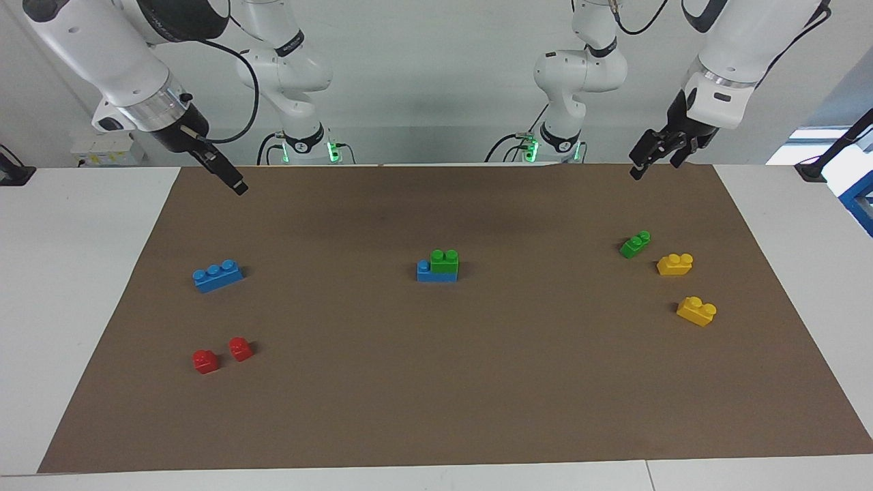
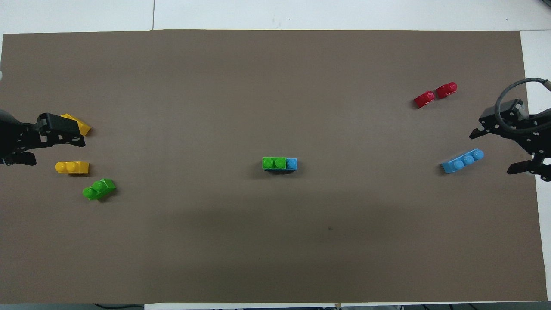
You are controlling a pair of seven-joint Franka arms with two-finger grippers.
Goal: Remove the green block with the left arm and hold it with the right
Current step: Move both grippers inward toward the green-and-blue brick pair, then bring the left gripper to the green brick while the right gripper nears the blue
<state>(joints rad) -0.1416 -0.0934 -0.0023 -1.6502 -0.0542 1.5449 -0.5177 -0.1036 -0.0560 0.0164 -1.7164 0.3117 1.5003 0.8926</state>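
Note:
The green block [image 1: 445,262] is bright green with two studs and sits on top of a blue brick [image 1: 427,273] in the middle of the brown mat; it also shows in the overhead view [image 2: 274,163]. My left gripper [image 1: 655,167] hangs open and empty in the air over the mat's edge at the left arm's end, above the yellow bricks in the overhead view [image 2: 49,148]. My right gripper [image 1: 237,187] hangs open and empty over the mat's edge at the right arm's end [image 2: 493,153], beside a long blue brick. Both are well apart from the green block.
A slimmer dark green brick [image 1: 635,244] and two yellow bricks [image 1: 675,264] [image 1: 696,311] lie toward the left arm's end. A three-stud blue brick [image 1: 217,276] and two small red bricks [image 1: 205,361] [image 1: 241,348] lie toward the right arm's end.

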